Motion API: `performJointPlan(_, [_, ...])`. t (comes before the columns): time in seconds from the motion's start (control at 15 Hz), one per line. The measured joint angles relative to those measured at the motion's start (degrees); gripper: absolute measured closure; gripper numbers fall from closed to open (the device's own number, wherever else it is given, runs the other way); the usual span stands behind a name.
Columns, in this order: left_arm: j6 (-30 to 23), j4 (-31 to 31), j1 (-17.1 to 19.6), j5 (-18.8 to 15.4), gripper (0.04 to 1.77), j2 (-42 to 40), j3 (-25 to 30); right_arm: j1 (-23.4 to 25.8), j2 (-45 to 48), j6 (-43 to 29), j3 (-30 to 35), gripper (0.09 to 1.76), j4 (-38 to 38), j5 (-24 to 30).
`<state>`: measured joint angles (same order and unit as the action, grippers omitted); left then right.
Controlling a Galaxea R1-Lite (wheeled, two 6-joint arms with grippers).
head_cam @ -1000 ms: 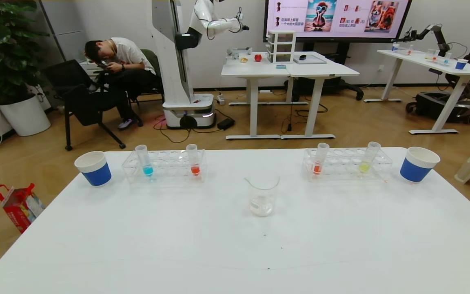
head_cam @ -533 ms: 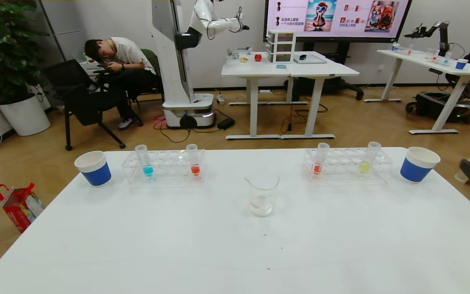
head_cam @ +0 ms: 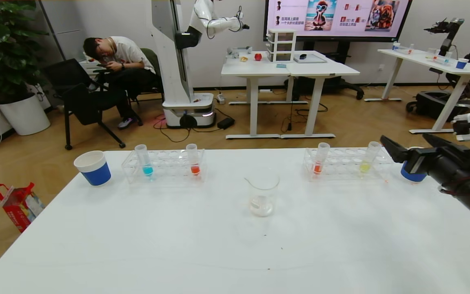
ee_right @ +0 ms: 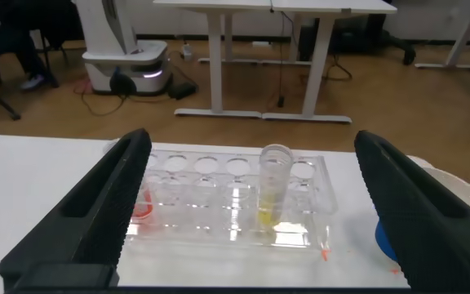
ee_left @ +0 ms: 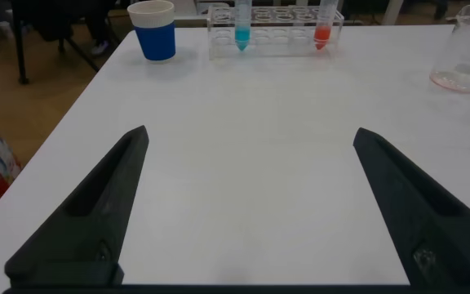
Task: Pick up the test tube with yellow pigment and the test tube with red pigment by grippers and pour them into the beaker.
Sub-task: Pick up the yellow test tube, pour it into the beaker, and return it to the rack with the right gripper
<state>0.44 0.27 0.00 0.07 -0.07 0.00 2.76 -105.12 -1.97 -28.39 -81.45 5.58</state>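
My right gripper (head_cam: 402, 149) reaches in from the table's right edge, jaws spread wide and holding nothing, its tips just beside the right-hand rack (head_cam: 347, 165) and partly covering the blue paper cup (head_cam: 412, 175) behind it. From my right wrist, the test tube with yellow pigment (ee_right: 272, 186) stands upright in that rack between my two fingers (ee_right: 96, 220) — not touched. The test tube with red pigment (head_cam: 320, 160) sits at the rack's other end; from the wrist only a red smear shows beside one finger, the tube itself mostly hidden.

My left gripper (ee_left: 247, 208) never appears in the head view. Its own camera shows the jaws wide apart and empty over bare table (ee_left: 243, 139), facing the left rack (head_cam: 163, 165) with a cyan tube (ee_left: 241, 23) and a second red tube (ee_left: 325, 24), well apart from it.

The beaker (head_cam: 262, 195) stands at the table's middle between the racks — clear glass, its contents hard to make out
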Motion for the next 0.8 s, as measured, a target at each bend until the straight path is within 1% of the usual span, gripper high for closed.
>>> performJointPlan(0.13, [0.0, 0.0, 0.0, 0.0, 0.06, 0.0, 0.0, 0.9, -7.5, -0.7, -3.5, 0.11, -3.3, 0.9])
performJointPlan(0.33, [0.0, 0.0, 0.0, 0.0, 0.06, 0.0, 0.0, 3.4, -15.8, -0.9, -8.1, 0.11, -7.2, 3.5])
performJointPlan(0.6, [0.0, 0.0, 0.0, 0.0, 0.06, 0.0, 0.0, 4.5, -20.9, -3.9, -10.7, 0.11, -7.5, 6.2])
performJointPlan(0.8, [0.0, 0.0, 0.0, 0.0, 0.06, 0.0, 0.0, 4.6, -23.2, -4.1, -13.4, 0.11, -7.5, 7.1])
